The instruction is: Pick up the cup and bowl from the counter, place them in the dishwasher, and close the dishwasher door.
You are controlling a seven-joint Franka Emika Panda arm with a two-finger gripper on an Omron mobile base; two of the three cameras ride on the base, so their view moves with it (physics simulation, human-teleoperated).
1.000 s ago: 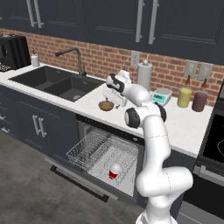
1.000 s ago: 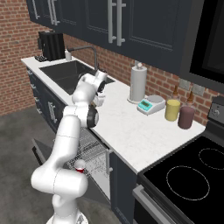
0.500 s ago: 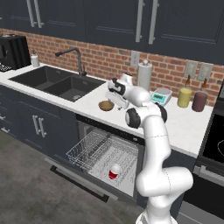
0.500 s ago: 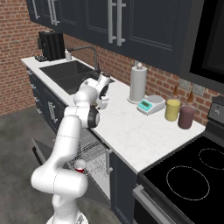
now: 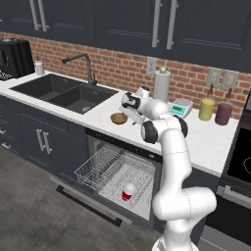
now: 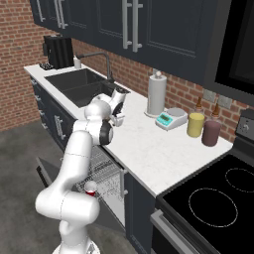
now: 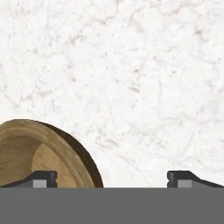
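One cup [image 5: 128, 191] already sits in the dishwasher [image 5: 116, 174] rack; the bowl [image 7: 41, 156] rests on the white marbled tabletop [image 7: 131, 78]. My pincer [image 7: 111, 179] hangs spread wide and empty over the bowl's rim. Judging by that offset, closing here could clip the rim and tip or skid the bowl toward the sink [image 5: 63, 91]. Brick wall [image 5: 122, 68], dark cabinets above.

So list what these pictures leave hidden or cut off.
- Bowl: hand view, cut off by left and bottom edges.
- Cup: right base view, partly hidden behind the arm.
- Dishwasher door: left base view, mostly covered by the pulled-out rack.
- End effector: fingertips too small there.
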